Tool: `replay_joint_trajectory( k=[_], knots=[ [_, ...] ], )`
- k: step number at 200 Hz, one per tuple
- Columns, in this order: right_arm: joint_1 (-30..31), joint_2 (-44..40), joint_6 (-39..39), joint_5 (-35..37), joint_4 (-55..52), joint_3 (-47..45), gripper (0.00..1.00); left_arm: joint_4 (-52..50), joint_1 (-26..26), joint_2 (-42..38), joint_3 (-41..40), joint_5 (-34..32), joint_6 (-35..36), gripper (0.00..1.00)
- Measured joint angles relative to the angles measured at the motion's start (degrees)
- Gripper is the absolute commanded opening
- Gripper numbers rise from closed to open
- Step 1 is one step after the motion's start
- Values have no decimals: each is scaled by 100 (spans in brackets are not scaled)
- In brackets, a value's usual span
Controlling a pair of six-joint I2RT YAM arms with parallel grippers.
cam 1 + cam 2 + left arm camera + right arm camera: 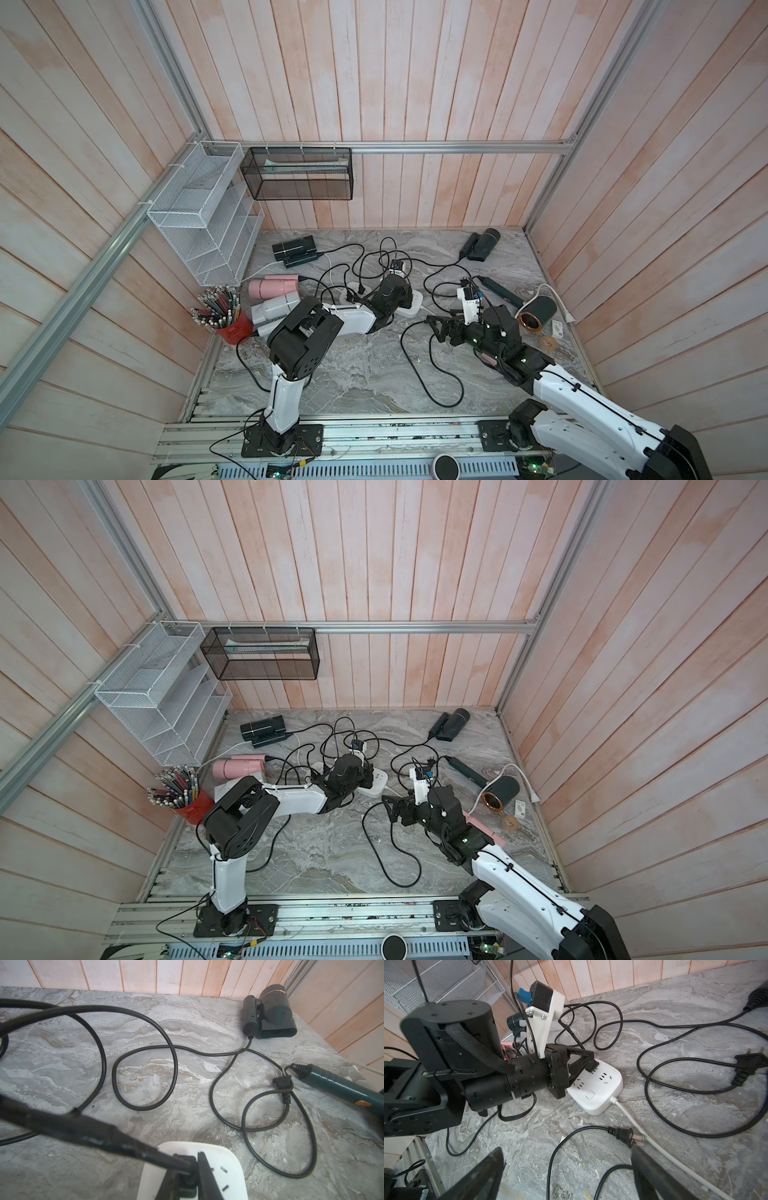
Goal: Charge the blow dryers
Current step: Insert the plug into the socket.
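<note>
I am clamping my left gripper (588,1064) on a black plug (185,1169), pressing it down at the sockets of the white power strip (598,1088), which is lying directly under these jaws. I cannot tell whether the prongs are fully seated.

I am holding my right gripper (568,1150) spread wide and gripping nothing, low over the marble table (529,1136). A loose plug (625,1136) is lying just ahead of these jaws, close to one fingertip, and the strip's white cord (660,1153) is running past beside it.

Well beyond my left jaws, a dark blow dryer (272,1014) is lying folded against the far wall, its cord looping back toward me. A dark green blow dryer (336,1086) is lying off to the side of them. Behind my left jaws, the pink blow dryer (272,286) and the pale grey blow dryer (276,307) are lying side by side near my elbow.
</note>
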Motion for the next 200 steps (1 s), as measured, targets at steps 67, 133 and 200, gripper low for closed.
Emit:
replay_joint_trajectory(
  k=[67,133,200],
  knots=[
    [0,-201,63,170,-85,-94,94,-11,-133,149,125,-208,-26,15],
    [-4,-323,133,317,-170,-160,93,-286,-398,367,492,-577,-11,15],
    [-50,-540,151,474,-223,-181,92,-387,-529,485,654,-942,-28,15]
  ],
)
